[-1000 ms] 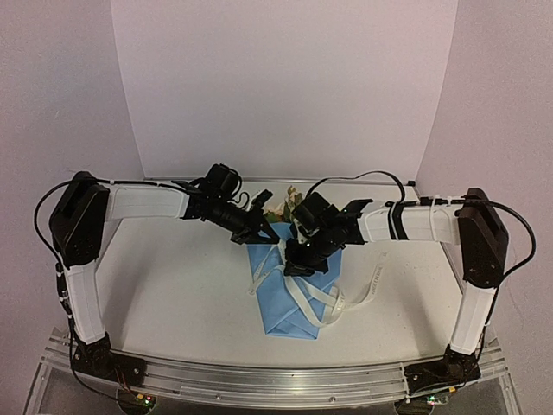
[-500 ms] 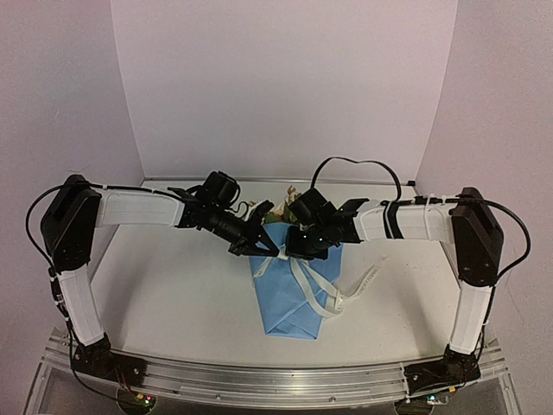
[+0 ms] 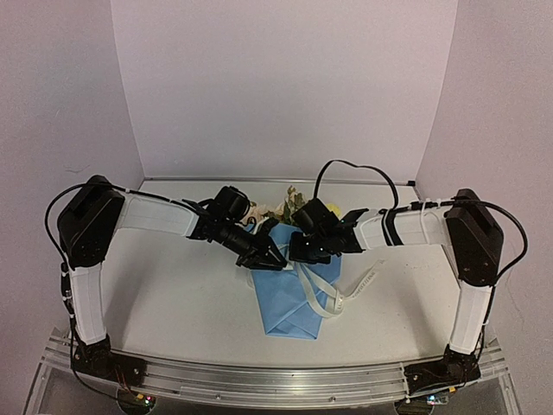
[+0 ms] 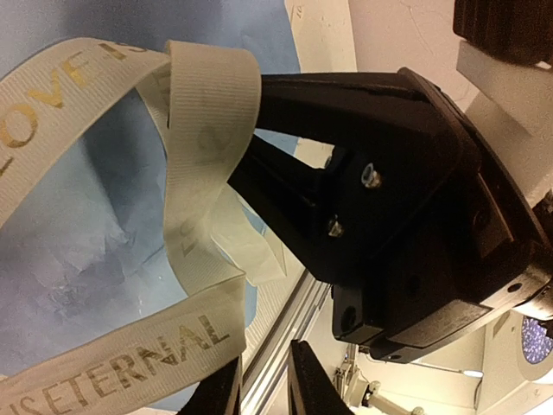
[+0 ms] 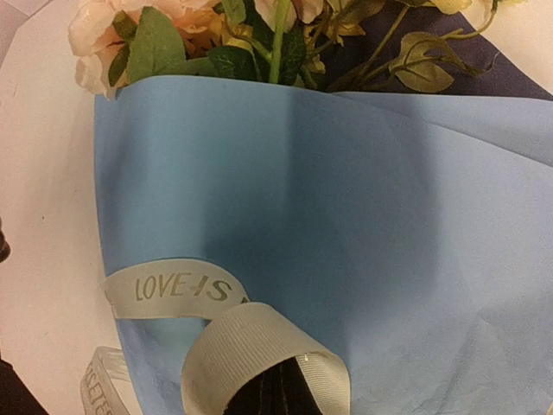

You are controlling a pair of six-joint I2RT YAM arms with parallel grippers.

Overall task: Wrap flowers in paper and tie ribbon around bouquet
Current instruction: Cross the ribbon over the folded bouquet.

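1. The bouquet [image 3: 289, 290] lies on the table [image 3: 173, 294] between the arms. Its flowers [image 3: 289, 205] are at 12 o'clock and the folded tip of the paper [image 3: 289, 316] is at 6 o'clock.
2. The ribbon [image 5: 177, 287] crosses the paper near its mouth. Its loose tail runs over the table toward 3 o'clock.
3. The right gripper [image 3: 300, 251] sits at the paper's 1 o'clock edge with its fingers together. The ribbon loops over their tips and seems pinched there.
4. The left gripper [image 3: 270, 258] sits at the 11 o'clock edge with its fingers a little apart. Nothing shows between them, and the ribbon passes just beside one finger.
5. The ribbon looks woven, limp and light. It will likely slacken and slide on the smooth paper once released. It is best taken flat across its width, close to the crossing, and kept taut.
6. The paper looks thin and quick to crease, and a push at its overlap could spring the wrap open. The blooms are fragile, so the bouquet is best held by the wrapped stems, never by the heads.
7. Only the top view shows both arms, the whole wrap and the tail.
8. Both wrist views show the loop round the right fingers, with the lettering close up.
9. Only the right wrist view shows the leaves and blooms at the mouth close up. It also shows the ribbon lying over the paper's 8 o'clock edge.
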